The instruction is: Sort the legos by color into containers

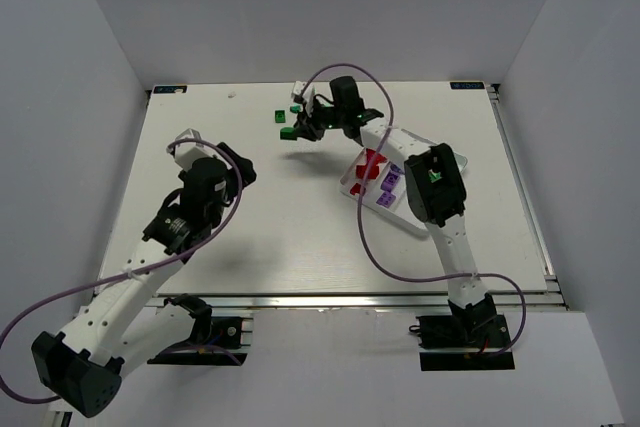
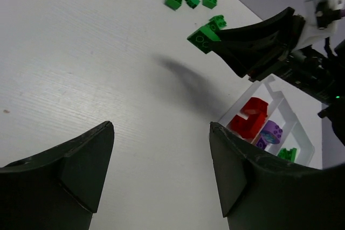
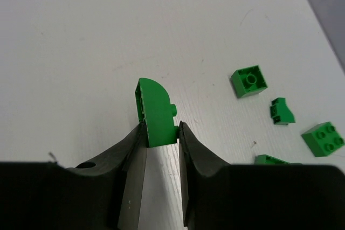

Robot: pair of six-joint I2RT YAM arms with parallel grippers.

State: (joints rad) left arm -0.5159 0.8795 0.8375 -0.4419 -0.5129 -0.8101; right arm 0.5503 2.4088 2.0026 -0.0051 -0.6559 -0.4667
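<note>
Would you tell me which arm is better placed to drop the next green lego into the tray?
Right. The right gripper is shut on a green rounded brick, and the tray lies beside that arm; the left gripper is open over bare table, holding nothing.

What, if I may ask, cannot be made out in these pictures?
- Tray, right part: top view, covered by the right arm.
- Tray, one end: left wrist view, behind the left gripper finger.
- One loose green brick: right wrist view, mostly behind the right gripper.
- Studs on the loose bricks: top view, too small.
</note>
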